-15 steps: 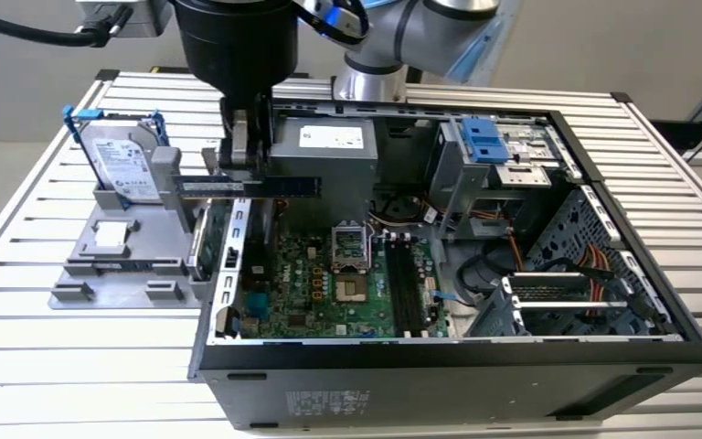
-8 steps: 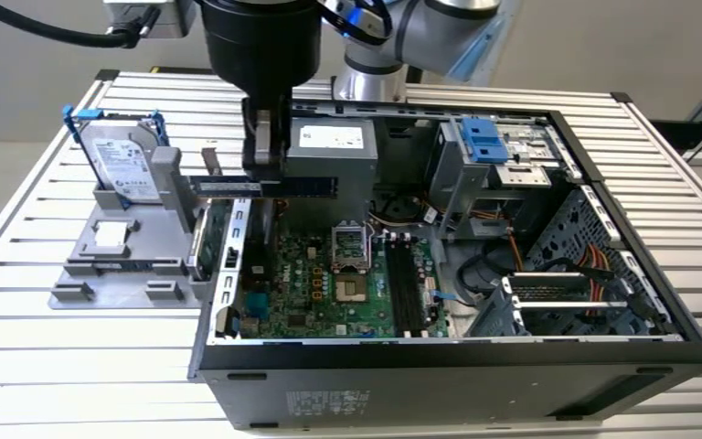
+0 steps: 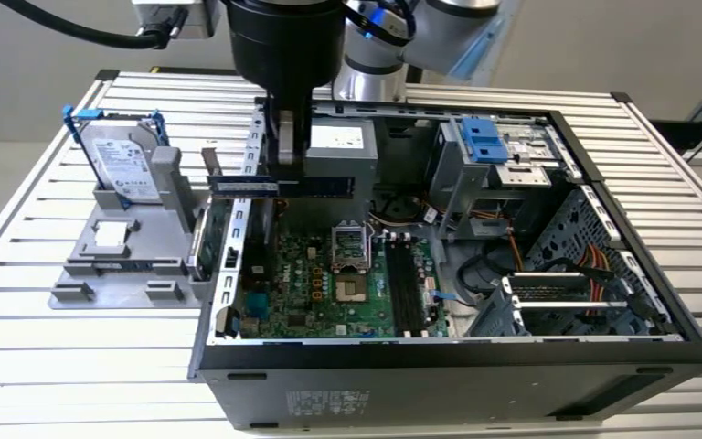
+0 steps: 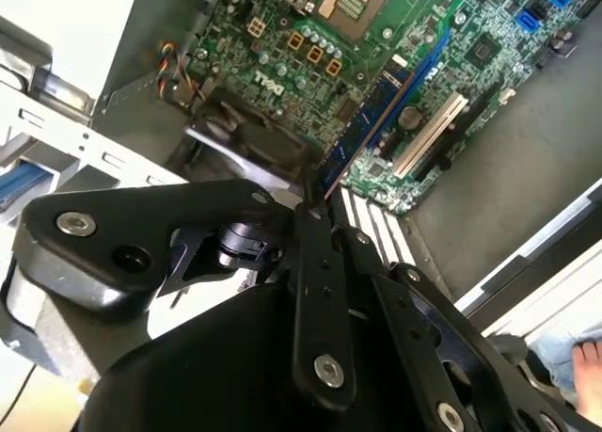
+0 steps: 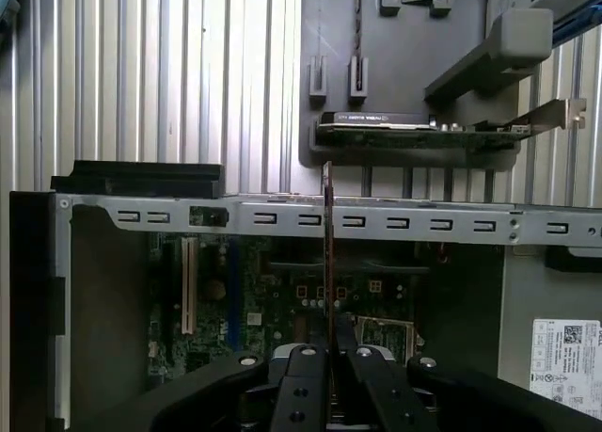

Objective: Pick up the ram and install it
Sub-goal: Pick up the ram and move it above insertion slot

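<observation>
— Slatted metal table (image 3: 34,366) under everything, pale wall behind. What sits beside the computer case (image 3: 449,375) on the exterior view's left?

— Just outside the case's left wall is a grey holder (image 3: 120,265), with a silver hard drive (image 3: 125,160) on blue rails standing upright in it. The first wrist view shows a green expansion card (image 5: 414,131) with a metal bracket, also on that holder.

— And the ram (image 3: 281,186)?

— It hangs level in the air across the case's left wall, near the grey power supply box (image 3: 339,146) at the case's far end. The gripper (image 3: 285,166) stands vertical over it, fingers clamped on the stick near its middle. In the first wrist view the stick points edge-on out from between them, over the case wall.

— Does it touch the board?

— No. The green motherboard (image 3: 326,283) lies on the case floor below it, with the CPU socket (image 3: 348,265) and, further right, the black memory slots (image 3: 406,293).

— And further right?

— A drive cage (image 3: 483,137) with a blue latch, at the case's far right corner.
</observation>
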Controlling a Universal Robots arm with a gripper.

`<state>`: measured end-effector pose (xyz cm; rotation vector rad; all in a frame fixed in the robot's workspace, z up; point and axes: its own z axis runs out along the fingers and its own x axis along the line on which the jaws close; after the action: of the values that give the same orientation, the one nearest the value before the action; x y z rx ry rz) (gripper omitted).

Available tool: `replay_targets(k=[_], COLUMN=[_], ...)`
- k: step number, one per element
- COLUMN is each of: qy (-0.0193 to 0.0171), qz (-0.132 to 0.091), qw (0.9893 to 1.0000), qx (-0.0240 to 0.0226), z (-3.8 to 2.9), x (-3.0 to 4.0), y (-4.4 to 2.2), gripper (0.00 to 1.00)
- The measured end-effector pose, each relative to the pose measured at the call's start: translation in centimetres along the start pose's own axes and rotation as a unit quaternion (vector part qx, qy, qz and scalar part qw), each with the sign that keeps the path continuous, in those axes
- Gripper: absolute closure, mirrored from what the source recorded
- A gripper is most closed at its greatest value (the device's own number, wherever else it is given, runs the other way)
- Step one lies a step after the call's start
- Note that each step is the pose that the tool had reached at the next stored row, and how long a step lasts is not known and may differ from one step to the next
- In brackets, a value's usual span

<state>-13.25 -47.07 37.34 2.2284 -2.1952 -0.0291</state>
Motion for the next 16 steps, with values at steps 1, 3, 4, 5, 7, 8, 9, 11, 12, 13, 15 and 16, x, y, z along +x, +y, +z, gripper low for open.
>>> replay_targets(k=[1, 3, 4, 5, 7, 8, 9, 11, 12, 13, 15, 16], qy=[0.0000, 0.0000, 0.0000, 0.0000, 0.0000, 0.0000, 0.0000, 0.0000, 0.0000, 0.0000, 0.0000, 0.0000], qz=[0.000, 0.000, 0.000, 0.000, 0.000, 0.000, 0.000, 0.000, 0.000, 0.000, 0.000, 0.000], qw=[1.0000, 1.0000, 1.0000, 1.0000, 1.0000, 1.0000, 1.0000, 1.0000, 1.0000, 1.0000, 1.0000, 1.0000], qx=[0.0000, 0.0000, 0.0000, 0.0000, 0.0000, 0.0000, 0.0000, 0.0000, 0.0000, 0.0000, 0.0000, 0.0000], z=[-0.01, -0.02, -0.03, -0.03, -0.04, -0.05, -0.05, -0.06, -0.07, -0.08, -0.09, -0.10], x=[0.00, 0.01, 0.01, 0.01, 0.02, 0.02, 0.02, 0.03, 0.03, 0.04, 0.04, 0.04], y=[-0.18, -0.56, -0.74, -0.92, -1.26, -1.44, -1.63, -2.00, -2.20, -2.39, -2.78, -2.97], gripper=[1.00, 1.00, 1.00, 1.00, 1.00, 1.00, 1.00, 1.00, 1.00, 1.00, 1.00, 1.00])
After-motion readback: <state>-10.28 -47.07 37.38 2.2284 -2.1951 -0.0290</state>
